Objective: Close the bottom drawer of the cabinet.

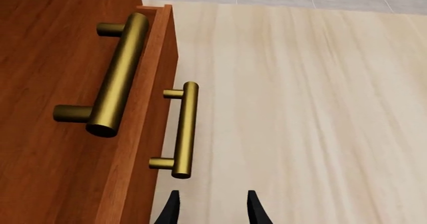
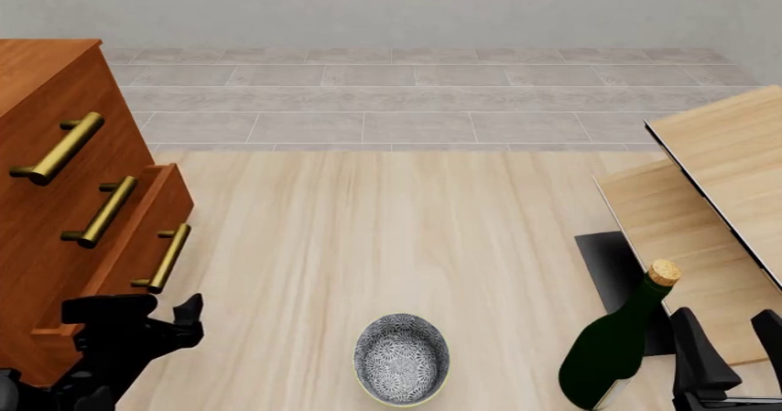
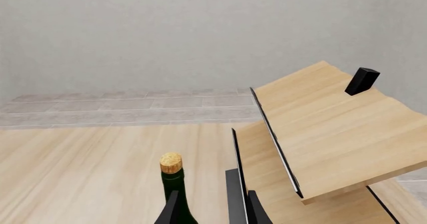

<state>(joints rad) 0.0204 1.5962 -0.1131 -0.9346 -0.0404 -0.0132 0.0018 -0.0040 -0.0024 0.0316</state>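
Note:
The reddish-brown cabinet (image 2: 49, 91) stands at the table's left edge. Its bottom drawer (image 2: 168, 205) sticks out a little past the drawers above it, and its brass handle (image 2: 163, 257) faces the table. In the left wrist view the bottom drawer's handle (image 1: 183, 129) lies just beyond my fingertips, with the larger handle (image 1: 120, 74) of the drawer above nearer the camera. My left gripper (image 2: 165, 324) (image 1: 212, 209) is open and empty, close in front of the bottom drawer and apart from it. My right gripper (image 2: 731, 342) (image 3: 213, 211) is open and empty at the near right.
A patterned bowl (image 2: 401, 356) sits at the near middle. A dark green corked bottle (image 2: 617, 347) (image 3: 175, 184) stands just left of my right gripper. A tilted light-wood shelf unit (image 2: 721, 173) (image 3: 333, 129) with a black base (image 2: 611, 264) fills the right side.

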